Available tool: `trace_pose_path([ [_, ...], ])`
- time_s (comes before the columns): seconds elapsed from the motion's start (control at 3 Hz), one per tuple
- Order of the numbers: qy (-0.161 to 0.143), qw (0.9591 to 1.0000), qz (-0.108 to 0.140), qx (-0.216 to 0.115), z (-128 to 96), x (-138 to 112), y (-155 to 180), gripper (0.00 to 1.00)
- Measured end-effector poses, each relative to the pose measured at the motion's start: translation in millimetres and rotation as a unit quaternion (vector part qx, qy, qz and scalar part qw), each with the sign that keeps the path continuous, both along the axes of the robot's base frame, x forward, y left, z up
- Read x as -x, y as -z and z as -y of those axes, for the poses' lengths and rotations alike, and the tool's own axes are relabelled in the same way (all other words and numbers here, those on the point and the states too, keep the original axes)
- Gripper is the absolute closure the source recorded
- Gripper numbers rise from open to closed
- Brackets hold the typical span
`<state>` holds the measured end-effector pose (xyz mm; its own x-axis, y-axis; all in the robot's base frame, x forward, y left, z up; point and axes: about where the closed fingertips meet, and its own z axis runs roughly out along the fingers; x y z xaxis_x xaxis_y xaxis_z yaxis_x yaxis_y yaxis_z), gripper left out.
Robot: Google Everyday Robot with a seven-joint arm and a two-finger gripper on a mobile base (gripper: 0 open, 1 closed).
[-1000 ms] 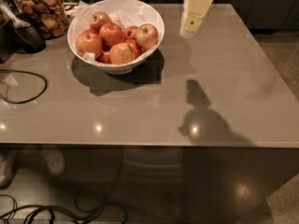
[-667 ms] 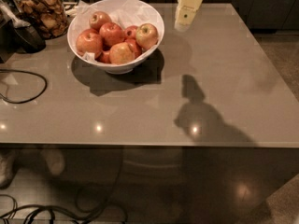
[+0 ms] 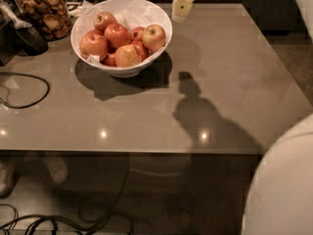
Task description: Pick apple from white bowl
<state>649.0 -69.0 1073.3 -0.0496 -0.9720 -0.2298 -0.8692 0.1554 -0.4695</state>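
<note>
Camera view: gripper (image 3: 181, 10) hangs over the worktop (image 3: 230, 58), just right of the white bowl (image 3: 124, 71) and not yet above the fruit. Cannot tell whether it is spread or closed. Apple (image 3: 154, 37), pale yellow with a blush, lies on top against the bowl's right wall, the side nearest the gripper, which probably explains an approach from there. Redder apples (image 3: 116, 33) crowd its left. A jar (image 3: 44, 9) stands left of the bowl.

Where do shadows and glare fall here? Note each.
Camera view: the pale yellow tool, hanging over the glossy grey table's far edge right of the large round white bowl, casts a dark shadow mid-table; the bowl shadows its front-left; three glare spots line the near edge.
</note>
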Motion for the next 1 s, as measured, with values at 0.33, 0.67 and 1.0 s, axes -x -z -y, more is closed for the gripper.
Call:
trace_pose_path([
  [0.33,-0.012,0.9999,-0.001,0.003,-11.1,-14.2,2.5,0.19],
  [0.67,-0.02,0.9998,-0.004,0.005,-18.8,-25.5,6.5,0.23],
  [1.0,-0.025,0.9995,-0.015,0.008,-24.4,-36.1,19.1,0.24],
])
